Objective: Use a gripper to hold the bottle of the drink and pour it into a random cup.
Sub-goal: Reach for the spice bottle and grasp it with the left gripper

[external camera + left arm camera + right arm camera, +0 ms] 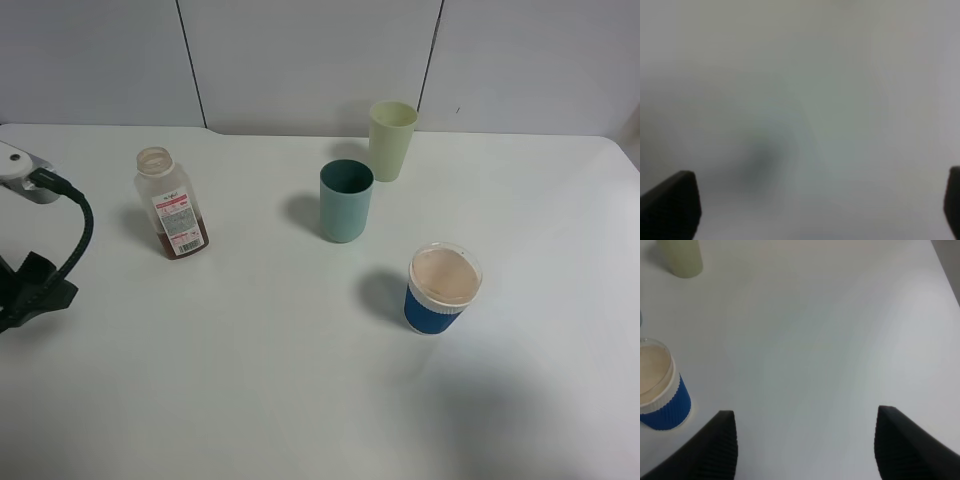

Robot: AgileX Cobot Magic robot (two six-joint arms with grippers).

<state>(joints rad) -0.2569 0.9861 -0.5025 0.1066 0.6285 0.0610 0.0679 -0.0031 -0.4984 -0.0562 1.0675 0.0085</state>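
Observation:
The bottle of the drink (172, 205) stands upright on the white table (250, 380), left of centre. It has no cap and a little brown liquid at its bottom. The teal cup (346, 200) stands to its right, near the middle. My left gripper (812, 207) is open over bare table, with only its dark fingertips (670, 207) showing, far apart. In the high view its black body (35, 285) sits at the left edge, well left of the bottle. My right gripper (807, 450) is open and empty, beside the blue-sleeved cup (657, 395). The right gripper is out of the high view.
A pale yellow-green tumbler (391, 140) stands behind the teal cup. The blue-sleeved cup with a clear lid (443, 288) stands in front and to the right of it. A white bracket (20, 165) and black cable (80, 225) are at the left edge. Grey wall panels (300, 50) are behind the table.

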